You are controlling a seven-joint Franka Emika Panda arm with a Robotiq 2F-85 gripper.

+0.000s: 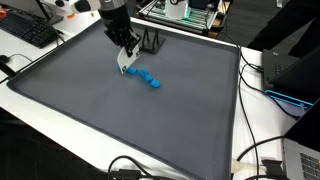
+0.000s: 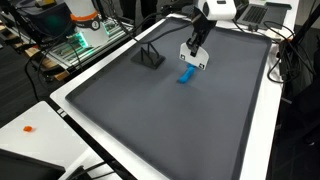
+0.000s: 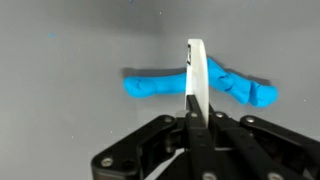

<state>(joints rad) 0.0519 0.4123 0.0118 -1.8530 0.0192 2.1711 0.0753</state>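
A dark grey mat covers the surface (image 1: pixel 120 130), with cables and electronics around its edge. The pincer (image 1: pixel 127 52) is clamped fully shut on a thin white blade (image 3: pixel 196 72), held upright and edge-on across a lumpy blue strip (image 3: pixel 155 86). The strip lies flat on the mat near a black stand (image 1: pixel 150 42). Whether blade and strip touch is unclear. The work probably goes best with the blade vertical, square to the strip, and pressed straight down without sideways drag.

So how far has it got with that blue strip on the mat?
Done: the gripper is shut on a thin white blade. In hand: the blade is poised edge-on across the blue strip on the grey mat. Left: the strip looks only partly cut; contact cannot be told.
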